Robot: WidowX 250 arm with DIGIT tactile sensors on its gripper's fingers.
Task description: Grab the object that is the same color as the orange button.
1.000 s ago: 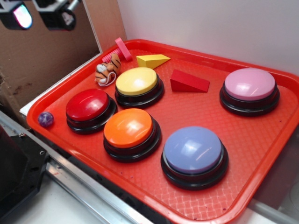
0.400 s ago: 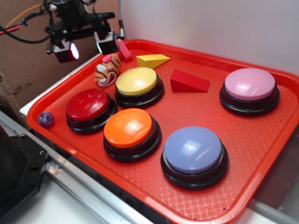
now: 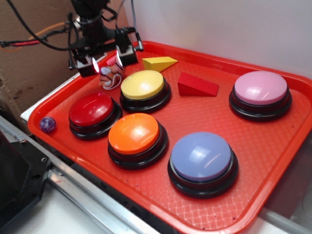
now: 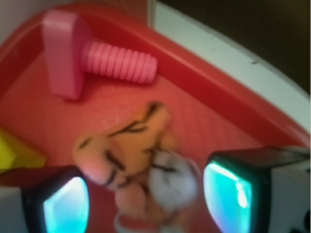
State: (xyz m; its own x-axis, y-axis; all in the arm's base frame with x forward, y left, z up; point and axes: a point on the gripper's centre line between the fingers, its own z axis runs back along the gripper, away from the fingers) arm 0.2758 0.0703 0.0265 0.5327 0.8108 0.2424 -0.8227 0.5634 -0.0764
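- Exterior view. Gripper (image 3: 106,63): hangs over the far left corner of the red tray (image 3: 273,161), jaws spread, one glowing pad on each side of the plush tiger (image 3: 110,76). Judged reason for the pose: the arm is lined up to close on the toy from above, with the jaws not yet touching it.
- Exterior view. Plush tiger: sits on the tray floor directly below and between the jaws, its upper part partly hidden by them. Orange body, dark stripes, white face patch; a pale loop lies at its base.
- Exterior view. Orange button (image 3: 135,135): well apart from the jaws, toward the camera; it sets the colour to match. The yellow button (image 3: 143,86) lies just beside the jaws on the tiger's side, leaving a narrow gap for the nearer pad. The red button (image 3: 91,111) is nearer the camera.
- Exterior view. Other stock, all away from the jaws: yellow wedge (image 3: 159,63), red wedge (image 3: 196,86), pink button (image 3: 260,89), purple button (image 3: 203,158), small purple ball (image 3: 47,124) at the tray's left edge.
- Wrist view. Plush tiger (image 4: 135,162): blurred, lies between the two lit pads, slightly nearer the right one, head end low in the frame. Soft and rounded, so judged to squash under a pinch.
- Wrist view. Pink bolt (image 4: 92,58): beyond the jaws near the tray rim, apart from the tiger and clear of the closing path.
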